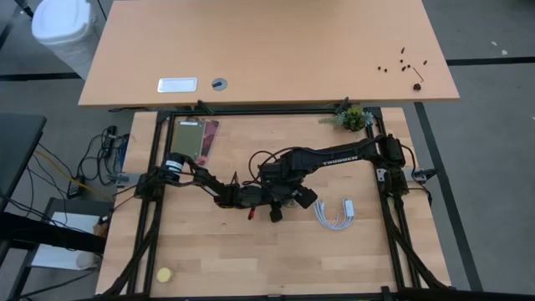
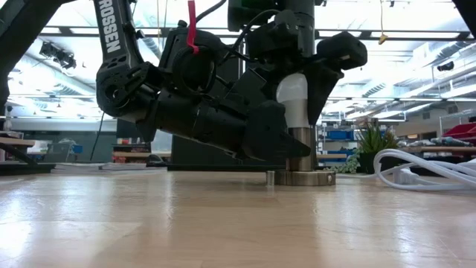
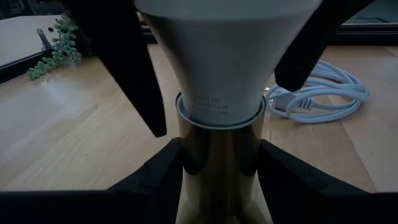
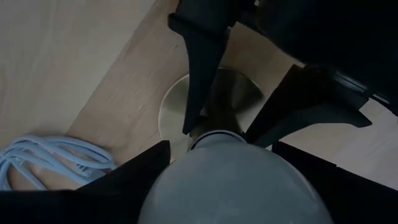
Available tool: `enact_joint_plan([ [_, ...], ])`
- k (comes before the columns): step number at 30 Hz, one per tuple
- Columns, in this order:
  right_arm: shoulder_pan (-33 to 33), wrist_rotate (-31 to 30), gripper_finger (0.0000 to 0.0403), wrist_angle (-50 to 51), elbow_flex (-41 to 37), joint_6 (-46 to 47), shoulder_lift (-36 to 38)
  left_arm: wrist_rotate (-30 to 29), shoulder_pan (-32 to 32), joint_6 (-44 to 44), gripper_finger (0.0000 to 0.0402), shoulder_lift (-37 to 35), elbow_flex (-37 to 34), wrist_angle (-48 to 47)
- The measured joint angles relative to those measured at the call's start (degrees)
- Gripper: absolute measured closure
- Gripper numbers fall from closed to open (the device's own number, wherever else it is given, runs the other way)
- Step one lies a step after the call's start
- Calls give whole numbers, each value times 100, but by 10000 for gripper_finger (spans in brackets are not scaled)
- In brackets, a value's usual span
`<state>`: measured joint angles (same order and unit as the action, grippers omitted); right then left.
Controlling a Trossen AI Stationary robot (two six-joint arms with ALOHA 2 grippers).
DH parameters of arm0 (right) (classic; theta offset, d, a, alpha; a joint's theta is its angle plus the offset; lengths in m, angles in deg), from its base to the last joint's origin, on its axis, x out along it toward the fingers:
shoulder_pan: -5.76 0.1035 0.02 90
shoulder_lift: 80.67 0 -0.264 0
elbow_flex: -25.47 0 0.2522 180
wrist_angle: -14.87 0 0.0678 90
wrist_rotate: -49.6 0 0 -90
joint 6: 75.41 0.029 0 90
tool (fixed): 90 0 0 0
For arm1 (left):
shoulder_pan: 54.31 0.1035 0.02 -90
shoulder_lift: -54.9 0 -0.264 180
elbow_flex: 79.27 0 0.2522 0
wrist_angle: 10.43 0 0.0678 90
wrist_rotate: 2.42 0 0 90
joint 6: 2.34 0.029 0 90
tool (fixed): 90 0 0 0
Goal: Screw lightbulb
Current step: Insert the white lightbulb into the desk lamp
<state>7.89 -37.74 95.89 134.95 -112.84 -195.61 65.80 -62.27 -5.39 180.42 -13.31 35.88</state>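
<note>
two hands are met mid-table: the left hand (image 3: 217, 186) is clamped on the socket (image 2: 301, 160) stem, the right hand (image 4: 217, 180) on the lightbulb (image 2: 292, 97), seated upright in it. bulb should be kept vertical, twisted gently, stem held firm.

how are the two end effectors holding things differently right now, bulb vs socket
The right end effector comes down from above, its dark fingers flanking the white pear-shaped lightbulb. The left end effector reaches in low and level, its fingers clamping the shiny brass-coloured metal socket post beneath. The right holds smooth white glass; the left holds reflective metal. Both meet at mid-table on the same upright assembly.
</note>
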Motion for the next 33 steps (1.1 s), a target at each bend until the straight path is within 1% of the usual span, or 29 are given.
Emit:
enact_joint_plan([
  [5,0,2,152,-2,-2,162,-4,0,0,4,215,0,0,0],
  [7,0,-2,157,-11,-2,438,-7,0,0,4,215,0,0,0],
  [9,-2,-2,156,-26,-2,906,-9,0,0,3,215,0,0,0],
  [12,-2,-84,139,-47,-4,1983,-13,2,0,2,215,0,0,0],
  [16,-4,-142,122,-59,-4,3712,-13,4,0,4,215,0,0,2],
  [18,-7,-144,123,-61,-4,4522,-15,4,0,4,215,0,0,2],
  [23,-26,-175,143,-89,-7,6627,-17,4,0,2,215,0,0,2],
  [27,-49,-169,146,-99,-12,7972,-20,4,0,0,215,0,-4,6],
  [29,-50,-148,138,-110,-16,8231,-20,3,-2,0,215,0,-9,20],
  [33,-48,-74,112,-145,-15,7953,-20,-22,-7,11,215,0,-11,15],
])
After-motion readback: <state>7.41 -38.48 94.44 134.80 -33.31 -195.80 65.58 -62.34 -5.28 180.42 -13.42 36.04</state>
